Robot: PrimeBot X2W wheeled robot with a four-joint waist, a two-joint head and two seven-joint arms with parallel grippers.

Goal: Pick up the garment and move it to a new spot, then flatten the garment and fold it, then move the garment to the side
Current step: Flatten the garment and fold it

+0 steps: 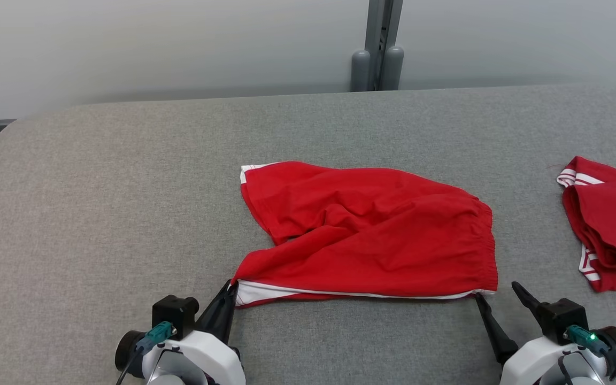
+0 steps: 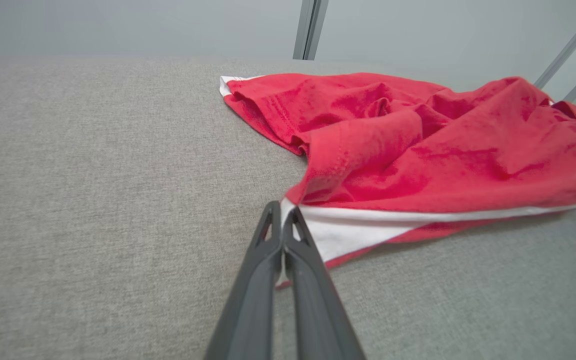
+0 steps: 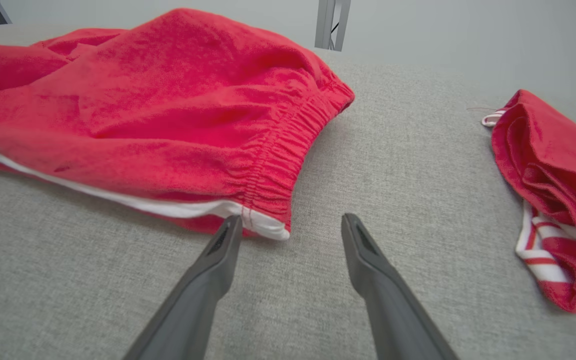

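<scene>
The garment [image 1: 372, 235], a pair of red shorts with white side trim, lies crumpled on the grey padded table [image 1: 126, 187]; its elastic waistband is at the right. My left gripper [image 1: 231, 286] is shut on the white-edged near-left corner of the garment [image 2: 418, 150], and a sliver of cloth shows between the fingers [image 2: 268, 280]. At the near-right waistband corner my right gripper [image 1: 497, 291] stands open. In the right wrist view the garment [image 3: 168, 110] has its corner just beside the left fingertip [image 3: 233, 227] of the right gripper [image 3: 292, 220], with nothing clamped.
A second red garment [image 1: 613, 230] with white stripes lies bunched at the table's right edge, also seen as a red heap [image 3: 548, 165] right of my right gripper. A grey post [image 1: 377, 53] stands behind the far table edge. Bare table stretches to the left.
</scene>
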